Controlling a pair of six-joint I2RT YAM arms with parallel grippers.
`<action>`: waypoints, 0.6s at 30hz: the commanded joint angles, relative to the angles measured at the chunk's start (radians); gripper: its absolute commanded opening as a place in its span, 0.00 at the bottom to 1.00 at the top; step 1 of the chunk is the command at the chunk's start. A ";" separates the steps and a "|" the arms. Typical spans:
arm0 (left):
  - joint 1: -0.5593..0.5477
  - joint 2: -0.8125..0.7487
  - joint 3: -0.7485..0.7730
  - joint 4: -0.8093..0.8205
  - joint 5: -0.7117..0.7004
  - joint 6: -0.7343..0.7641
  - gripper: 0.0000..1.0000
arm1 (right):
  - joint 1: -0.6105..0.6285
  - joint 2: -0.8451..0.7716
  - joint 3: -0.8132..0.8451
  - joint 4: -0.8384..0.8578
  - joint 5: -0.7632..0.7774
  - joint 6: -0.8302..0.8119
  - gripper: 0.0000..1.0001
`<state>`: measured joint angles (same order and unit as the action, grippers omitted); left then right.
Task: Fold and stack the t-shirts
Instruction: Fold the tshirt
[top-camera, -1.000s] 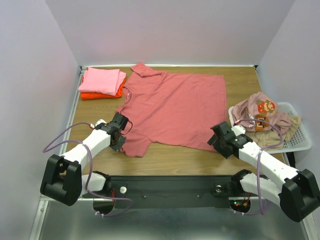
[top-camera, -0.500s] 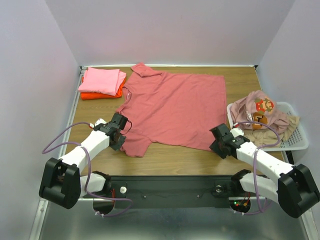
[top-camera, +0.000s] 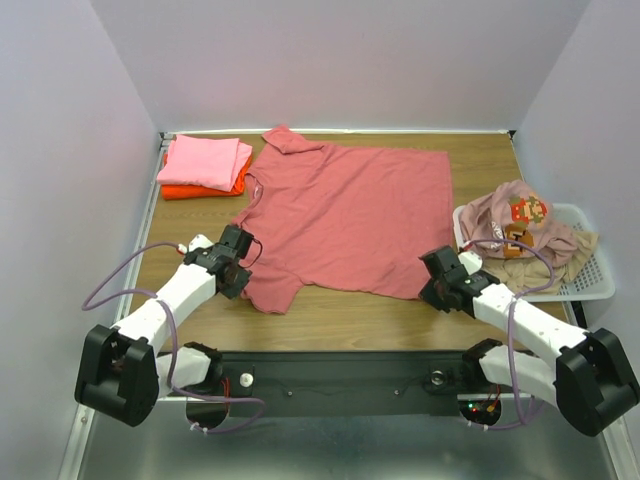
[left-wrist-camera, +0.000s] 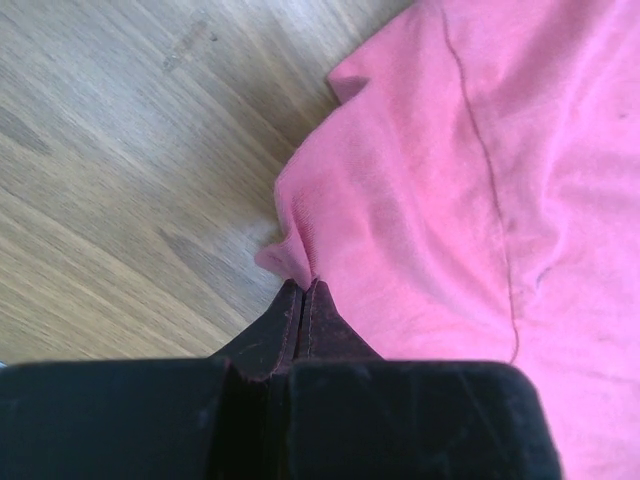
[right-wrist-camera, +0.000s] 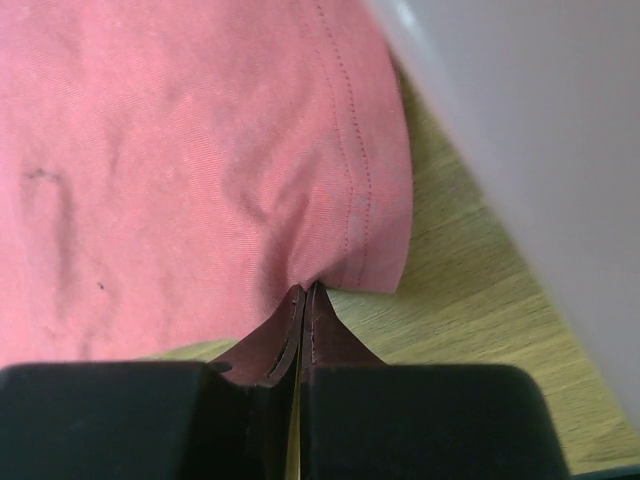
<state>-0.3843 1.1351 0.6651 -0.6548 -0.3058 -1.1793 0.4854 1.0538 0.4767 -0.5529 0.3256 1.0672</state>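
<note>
A dusty rose-red t-shirt (top-camera: 350, 215) lies spread flat on the wooden table (top-camera: 330, 315), its collar toward the left. My left gripper (top-camera: 243, 278) is shut on the near sleeve's edge (left-wrist-camera: 295, 262), the cloth bunching between the fingertips. At the shirt's near right hem corner (right-wrist-camera: 375, 255), my right gripper (top-camera: 428, 292) is shut on the fabric. A folded light pink t-shirt (top-camera: 203, 160) lies on a folded bright orange t-shirt (top-camera: 180, 189) at the far left. A pale pink printed t-shirt (top-camera: 520, 218) and a beige one (top-camera: 545, 268) sit in the basket.
A white mesh basket (top-camera: 600, 282) stands at the right table edge, its wall (right-wrist-camera: 520, 120) close beside my right gripper. Pale walls close in the table on three sides.
My right gripper has closed from open onto the shirt's hem corner and lowered slightly. The left gripper has stayed shut on the sleeve.
</note>
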 joint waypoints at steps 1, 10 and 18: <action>0.002 -0.021 0.067 0.006 -0.003 0.036 0.00 | -0.004 -0.026 0.063 0.027 0.042 -0.053 0.00; 0.002 0.055 0.184 0.050 0.020 0.079 0.00 | -0.004 0.005 0.167 0.027 0.124 -0.105 0.00; 0.002 0.163 0.315 0.099 0.040 0.124 0.00 | -0.004 0.077 0.289 0.027 0.216 -0.147 0.00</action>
<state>-0.3843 1.2617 0.9020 -0.5858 -0.2600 -1.0962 0.4854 1.1049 0.6865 -0.5529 0.4492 0.9516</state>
